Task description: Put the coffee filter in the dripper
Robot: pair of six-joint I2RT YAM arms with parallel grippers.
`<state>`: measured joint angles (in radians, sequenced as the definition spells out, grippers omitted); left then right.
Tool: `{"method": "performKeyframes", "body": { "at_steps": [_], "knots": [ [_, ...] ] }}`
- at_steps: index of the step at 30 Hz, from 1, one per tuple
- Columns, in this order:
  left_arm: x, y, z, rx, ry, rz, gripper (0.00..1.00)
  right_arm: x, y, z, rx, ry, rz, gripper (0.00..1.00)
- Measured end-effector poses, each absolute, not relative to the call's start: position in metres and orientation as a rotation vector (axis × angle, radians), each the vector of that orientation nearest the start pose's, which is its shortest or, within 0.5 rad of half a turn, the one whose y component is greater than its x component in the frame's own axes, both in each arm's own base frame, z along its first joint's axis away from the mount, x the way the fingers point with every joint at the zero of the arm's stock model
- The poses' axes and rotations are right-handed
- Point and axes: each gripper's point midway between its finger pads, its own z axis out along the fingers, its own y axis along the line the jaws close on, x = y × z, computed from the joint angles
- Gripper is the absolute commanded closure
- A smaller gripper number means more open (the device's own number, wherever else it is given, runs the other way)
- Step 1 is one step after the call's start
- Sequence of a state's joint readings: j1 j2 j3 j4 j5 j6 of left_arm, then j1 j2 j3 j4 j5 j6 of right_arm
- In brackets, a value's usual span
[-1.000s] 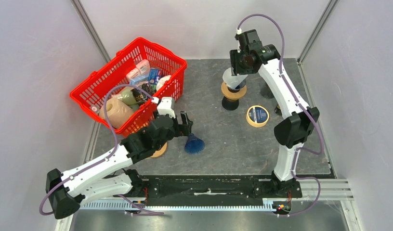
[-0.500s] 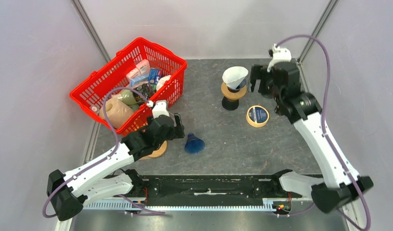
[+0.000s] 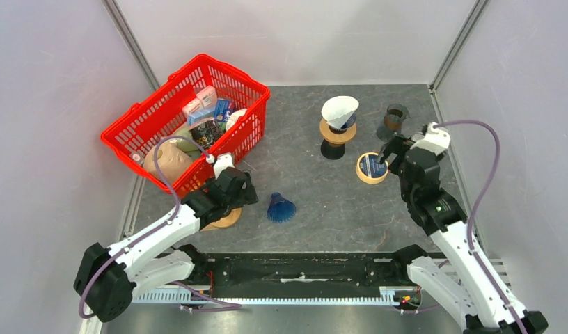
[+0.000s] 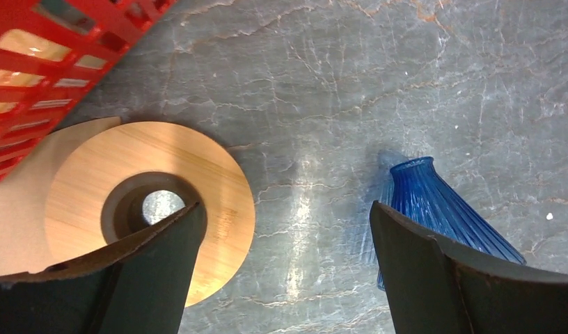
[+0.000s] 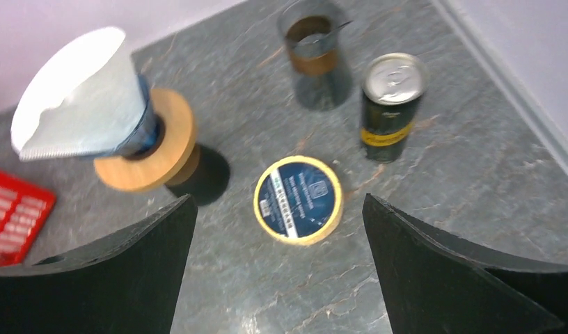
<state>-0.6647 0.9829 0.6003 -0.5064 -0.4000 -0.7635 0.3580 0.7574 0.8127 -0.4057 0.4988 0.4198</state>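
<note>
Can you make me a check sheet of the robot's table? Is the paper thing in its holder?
Surface: grey stone-look table, no spills seen.
Job's things: white coffee filter sits in the dripper, leaning sideways.
Clutter: red basket of groceries; blue glass cone on its side; wooden ring; tape roll; glass cup; can.
Tools: left tool open, empty, over the ring and cone; right tool open, empty, over the tape roll.
Cables: a purple cable loops from each arm.
Surroundings: pale walls, metal posts; nothing else seen.
</note>
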Motion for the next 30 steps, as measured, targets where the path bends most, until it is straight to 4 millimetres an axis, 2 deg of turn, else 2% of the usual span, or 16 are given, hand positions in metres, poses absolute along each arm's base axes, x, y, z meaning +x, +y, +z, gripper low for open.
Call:
{"method": "performKeyframes", "body": {
  "at_steps": [3, 7, 11, 14, 16, 20, 24, 30],
  "knots": [
    [0.229, -0.131, 0.080, -0.271, 2.386, -0.207, 0.04, 0.279, 0.015, 0.259, 0.478, 1.758, 0.010, 0.03],
    [0.232, -0.127, 0.074, -0.290, 2.396, -0.188, 0.04, 0.295, 0.023, 0.277, 0.461, 1.741, 0.028, 0.03],
    [0.232, -0.129, 0.076, -0.288, 2.393, -0.205, 0.04, 0.348, 0.057, 0.305, 0.379, 1.794, 0.078, 0.03],
    [0.230, -0.133, 0.078, -0.281, 2.393, -0.241, 0.04, 0.394, 0.085, 0.314, 0.313, 1.840, 0.119, 0.03],
    [0.229, -0.135, 0.079, -0.277, 2.393, -0.265, 0.04, 0.418, 0.101, 0.308, 0.266, 1.880, 0.137, 0.03],
    [0.229, -0.140, 0.082, -0.273, 2.391, -0.311, 0.04, 0.440, 0.116, 0.279, 0.217, 1.973, 0.140, 0.03],
    [0.229, -0.143, 0.084, -0.270, 2.390, -0.339, 0.04, 0.441, 0.117, 0.251, 0.202, 2.049, 0.123, 0.04],
    [0.228, -0.145, 0.085, -0.267, 2.391, -0.355, 0.04, 0.437, 0.107, 0.226, 0.215, 2.109, 0.093, 0.04]
  ]
}}
